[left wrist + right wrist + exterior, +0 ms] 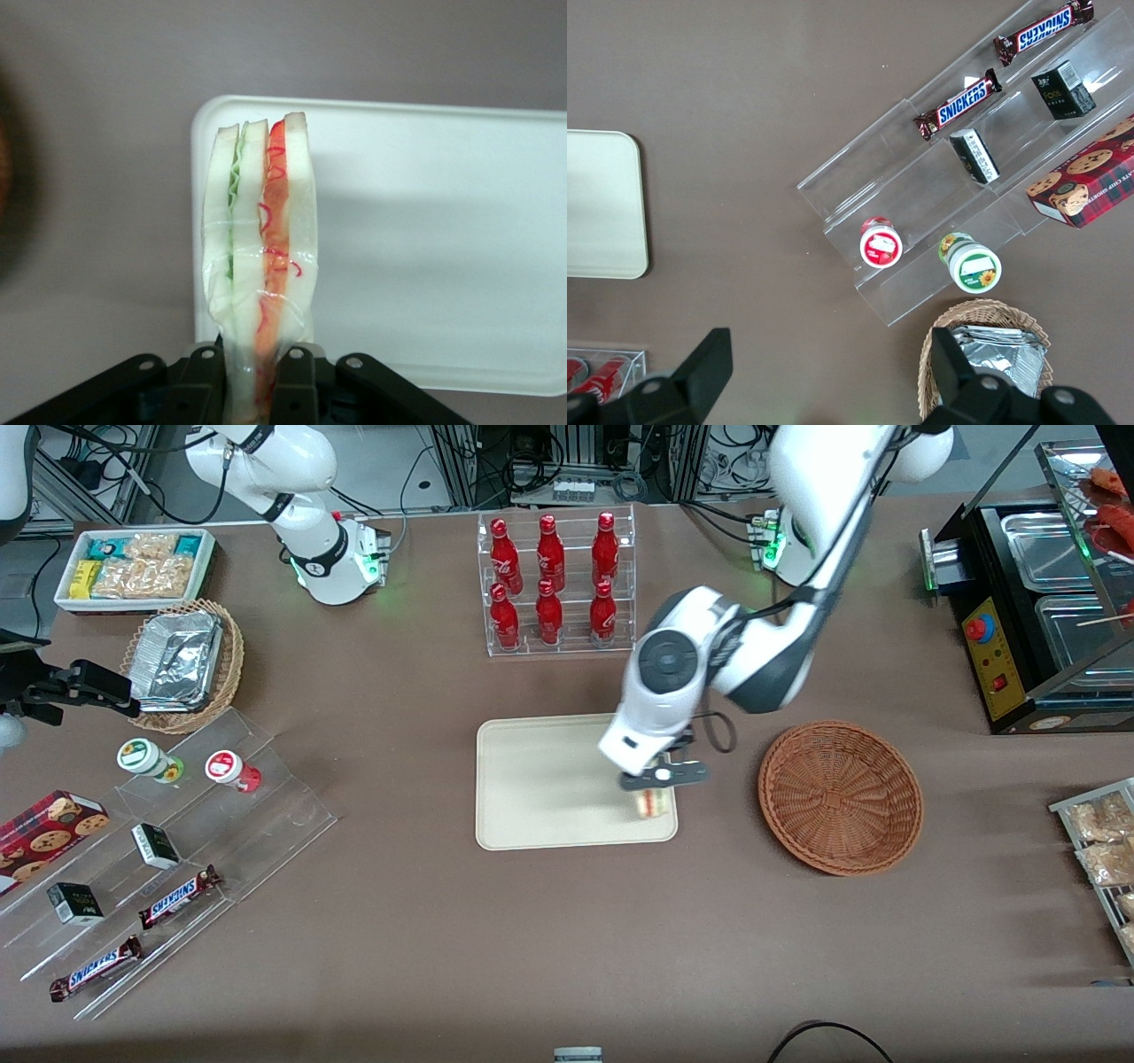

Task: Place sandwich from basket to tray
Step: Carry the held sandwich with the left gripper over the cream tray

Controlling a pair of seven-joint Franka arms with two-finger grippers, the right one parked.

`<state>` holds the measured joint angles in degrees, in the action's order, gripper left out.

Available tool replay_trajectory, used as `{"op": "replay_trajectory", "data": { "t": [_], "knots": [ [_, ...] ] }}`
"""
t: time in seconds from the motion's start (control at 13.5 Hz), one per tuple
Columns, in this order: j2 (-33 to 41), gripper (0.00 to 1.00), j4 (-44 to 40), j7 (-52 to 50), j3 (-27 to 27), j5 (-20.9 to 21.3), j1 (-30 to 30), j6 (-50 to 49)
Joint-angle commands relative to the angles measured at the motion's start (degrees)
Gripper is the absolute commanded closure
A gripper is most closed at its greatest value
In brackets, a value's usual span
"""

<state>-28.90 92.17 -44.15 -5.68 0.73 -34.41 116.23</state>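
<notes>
My left gripper (660, 776) is shut on the sandwich (652, 802), a wrapped wedge of pale bread with green, orange and red filling (262, 232). It hangs over the corner of the cream tray (540, 779) that lies nearest the basket and the front camera. In the left wrist view the black fingers (294, 382) pinch the wedge's narrow end, and the tray (443, 248) lies beneath it. The reddish-brown wicker basket (840, 795) stands beside the tray, toward the working arm's end, with nothing in it.
A clear rack of red bottles (556, 583) stands farther from the front camera than the tray. A black food warmer (1036, 611) is at the working arm's end. Acrylic steps with snack bars (168, 841), a foil-filled basket (182, 664) and a white snack bin (133, 567) lie toward the parked arm's end.
</notes>
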Motion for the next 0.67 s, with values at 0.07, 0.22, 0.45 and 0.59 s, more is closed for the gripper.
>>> {"op": "replay_trajectory", "data": {
  "t": [0.07, 0.22, 0.45, 0.59],
  "knots": [
    [-6.0, 1.0, -6.5, 0.3, -0.1, -0.5, -2.8, -0.7],
    [-7.8, 1.0, -8.4, 0.0, -1.6, -0.4, -2.8, -0.7],
    [-11.1, 1.0, -11.4, 0.2, -2.1, -0.2, -4.1, -0.7],
    [-12.9, 1.0, -12.8, 0.1, -2.1, -0.2, -5.0, -0.6]
  ]
}}
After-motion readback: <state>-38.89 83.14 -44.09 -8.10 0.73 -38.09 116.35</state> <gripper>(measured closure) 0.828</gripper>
